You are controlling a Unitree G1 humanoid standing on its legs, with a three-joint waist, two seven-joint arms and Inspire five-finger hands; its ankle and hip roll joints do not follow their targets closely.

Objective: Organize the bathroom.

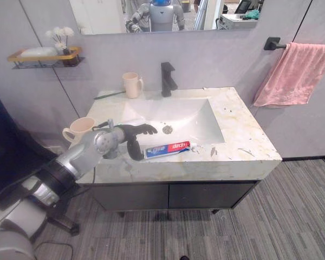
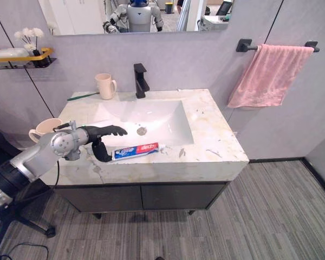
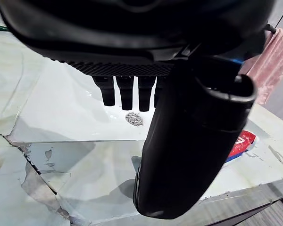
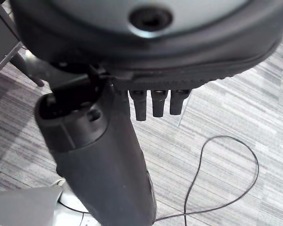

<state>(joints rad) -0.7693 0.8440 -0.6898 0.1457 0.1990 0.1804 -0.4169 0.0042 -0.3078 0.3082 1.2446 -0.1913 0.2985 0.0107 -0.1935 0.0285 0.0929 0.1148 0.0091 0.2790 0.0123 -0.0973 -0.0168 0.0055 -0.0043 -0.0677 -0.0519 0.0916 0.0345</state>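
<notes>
Toothpaste tube [image 1: 167, 149] lies flat on the counter [image 1: 244, 143], lengthwise along its front edge.
Left hand [image 1: 131, 134] hovers beside it, fingers [image 3: 125, 92] straight, holding nothing.

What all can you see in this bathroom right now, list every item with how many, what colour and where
toothpaste tube: one, red, white and blue, lying on the counter's front edge before the basin
cups: two, cream, one beside the faucet, the other at the counter's left edge
toothbrush: one, green, lying left of the back cup
faucet: one, black, behind the basin
counter: one, pale marble, with a white basin
towel: one, pink, hanging on a black bar on the right wall
shelf: one, yellow-rimmed, left wall, holding white flowers
mirror: one, above the counter
left hand: dark, fingers straight, over the counter left of the tube
right hand: dark, fingers relaxed, above the floor
</notes>
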